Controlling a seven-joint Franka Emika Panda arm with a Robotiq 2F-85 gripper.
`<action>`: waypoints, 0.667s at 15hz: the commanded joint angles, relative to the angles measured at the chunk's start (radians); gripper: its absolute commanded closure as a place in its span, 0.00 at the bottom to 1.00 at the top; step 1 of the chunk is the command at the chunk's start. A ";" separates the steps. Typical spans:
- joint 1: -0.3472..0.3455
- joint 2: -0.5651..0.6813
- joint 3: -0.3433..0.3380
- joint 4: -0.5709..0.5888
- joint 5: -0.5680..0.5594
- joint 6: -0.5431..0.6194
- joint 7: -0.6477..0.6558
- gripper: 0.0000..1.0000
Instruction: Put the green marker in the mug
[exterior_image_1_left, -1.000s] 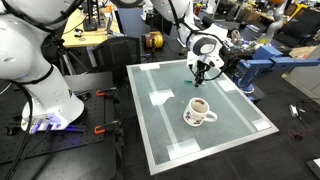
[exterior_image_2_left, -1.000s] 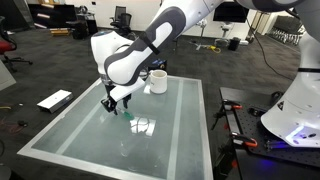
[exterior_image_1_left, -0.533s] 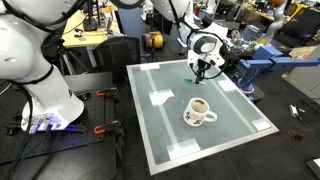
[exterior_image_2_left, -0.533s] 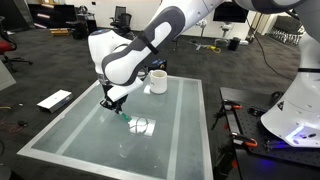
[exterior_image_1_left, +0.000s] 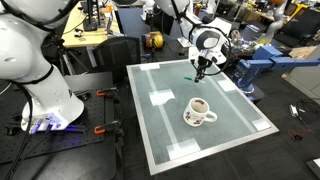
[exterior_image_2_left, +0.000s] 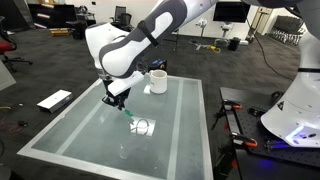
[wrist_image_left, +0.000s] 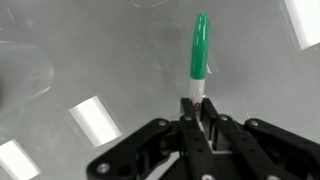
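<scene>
The green marker (wrist_image_left: 200, 45) is pinched at its pale end in the gripper (wrist_image_left: 200, 108), whose dark jaws press in on it from both sides. Its green end sticks straight out beyond them over the pale, glossy bench top (wrist_image_left: 120, 50). In the wrist view, white tape patches (wrist_image_left: 97, 118) lie on that surface to the left of the marker.

In an exterior view the gripper (exterior_image_2_left: 113, 100) hangs over the left half of the bench (exterior_image_2_left: 60, 135), about midway between its near and far edges. The marker (exterior_image_2_left: 127, 113) slants down and to the right from it towards the surface. I cannot tell whether its low tip touches the top. Just right of that tip lies a tape patch (exterior_image_2_left: 145, 126). Further right, by the far edge, the mug (exterior_image_2_left: 157, 81) stands upright, well apart from the marker.

In an exterior view from another side, the gripper (exterior_image_1_left: 201, 72) and marker (exterior_image_1_left: 193, 78) sit close to the bench's far edge (exterior_image_1_left: 180, 64), nearer its far right corner. The mug (exterior_image_1_left: 200, 111) stands around the middle of the top, its inside showing and its handle towards the right edge.
</scene>
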 joint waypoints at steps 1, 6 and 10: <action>0.013 -0.090 -0.018 -0.048 -0.019 -0.073 -0.011 0.97; 0.003 -0.166 -0.014 -0.070 -0.063 -0.102 -0.058 0.97; -0.023 -0.212 0.006 -0.075 -0.084 -0.156 -0.188 0.97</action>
